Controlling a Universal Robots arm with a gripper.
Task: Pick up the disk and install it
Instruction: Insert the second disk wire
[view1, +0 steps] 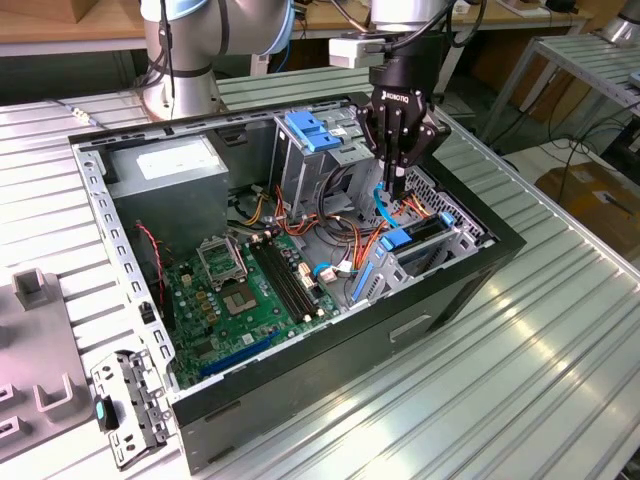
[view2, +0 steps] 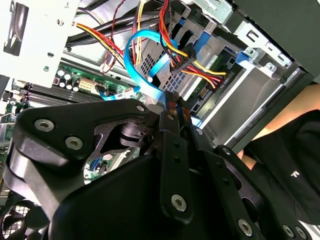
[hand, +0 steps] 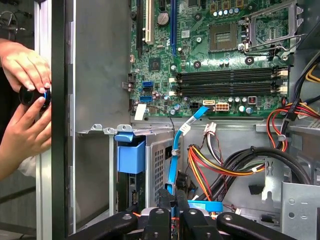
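The disk (view1: 425, 231) is a dark slab with a blue side rail, sitting in the drive bay at the case's front end. In the first wrist view its blue rail (hand: 131, 156) tops a dark edge inside the metal cage. My gripper (view1: 397, 190) hangs fingers-down just beside that bay, over the cables. Its fingers are shut on the blue data cable (view1: 383, 208). In both wrist views the cable (hand: 173, 165) runs in between the fingertips (view2: 170, 122), next to a bundle of red, orange and yellow power wires (view2: 200, 70).
The open computer case (view1: 470, 285) lies on a ribbed metal table, motherboard (view1: 255, 290) and grey power supply (view1: 165, 170) exposed. A blue latch (view1: 312, 130) tops the tall cage. A person's hands (hand: 25, 100) hold a small dark object just outside the case wall.
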